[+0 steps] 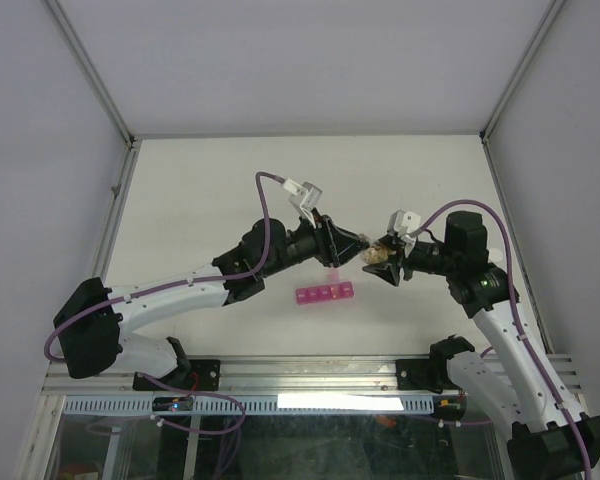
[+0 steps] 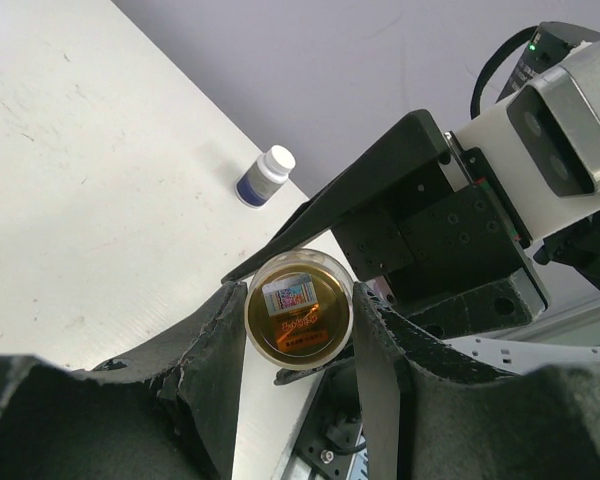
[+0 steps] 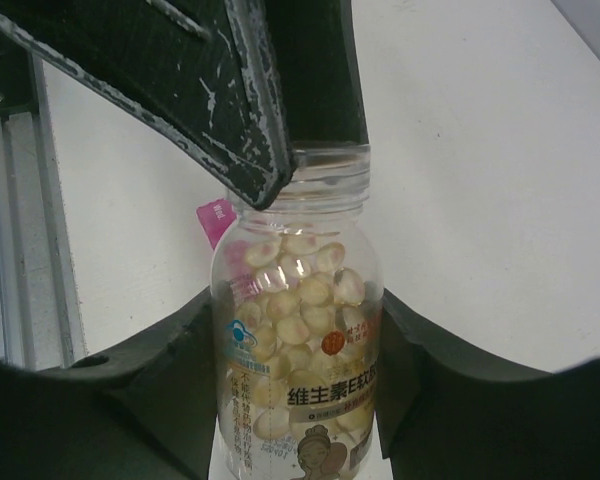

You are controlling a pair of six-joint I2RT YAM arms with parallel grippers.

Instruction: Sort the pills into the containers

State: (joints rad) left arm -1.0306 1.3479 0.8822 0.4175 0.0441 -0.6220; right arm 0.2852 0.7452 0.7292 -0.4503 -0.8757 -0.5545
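My right gripper (image 1: 384, 264) (image 3: 298, 350) is shut on a clear pill bottle (image 1: 377, 256) (image 3: 298, 330) full of pale yellow softgel pills (image 3: 300, 290) and holds it above the table. My left gripper (image 1: 352, 248) (image 2: 298, 305) meets the bottle's mouth and is shut on its round amber cap (image 2: 298, 308). I cannot tell whether the cap is still on the neck. The magenta strip of containers (image 1: 324, 294) lies on the table just below both grippers, one lid standing open (image 1: 332, 275). A corner of it shows behind the bottle in the right wrist view (image 3: 216, 220).
A small white-capped bottle with a blue label (image 2: 263, 177) stands on the table near the wall, seen best in the left wrist view. The white table (image 1: 210, 200) has walls at the back and both sides. A metal rail (image 1: 310, 375) runs along the near edge.
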